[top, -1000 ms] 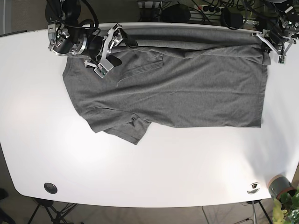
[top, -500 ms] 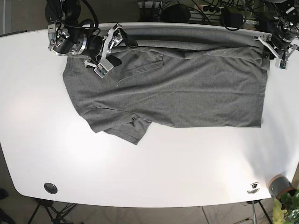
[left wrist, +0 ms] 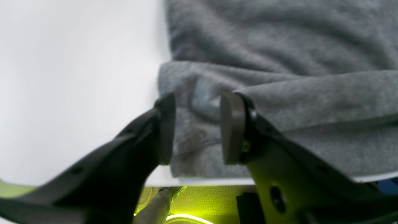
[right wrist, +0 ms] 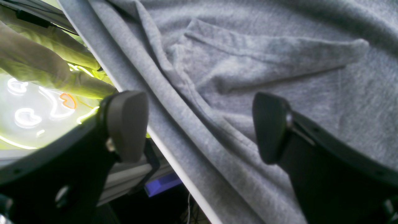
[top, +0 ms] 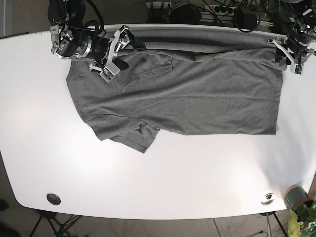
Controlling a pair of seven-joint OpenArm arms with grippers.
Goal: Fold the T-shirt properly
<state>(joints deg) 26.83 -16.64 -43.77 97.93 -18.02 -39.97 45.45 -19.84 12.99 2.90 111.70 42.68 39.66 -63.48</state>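
Both the left gripper [left wrist: 197, 127] and the right gripper [right wrist: 199, 127] sit released over the T-shirt [top: 187, 94] at the frame's top edge, apparently about to pinch it for the first fold.

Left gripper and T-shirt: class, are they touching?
Cannot tell. In the left wrist view the open left gripper straddles the T-shirt hem, but contact isn't plain.

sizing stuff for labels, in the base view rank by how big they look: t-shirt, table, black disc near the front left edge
1. table
2. t-shirt
3. black disc, far the smallest
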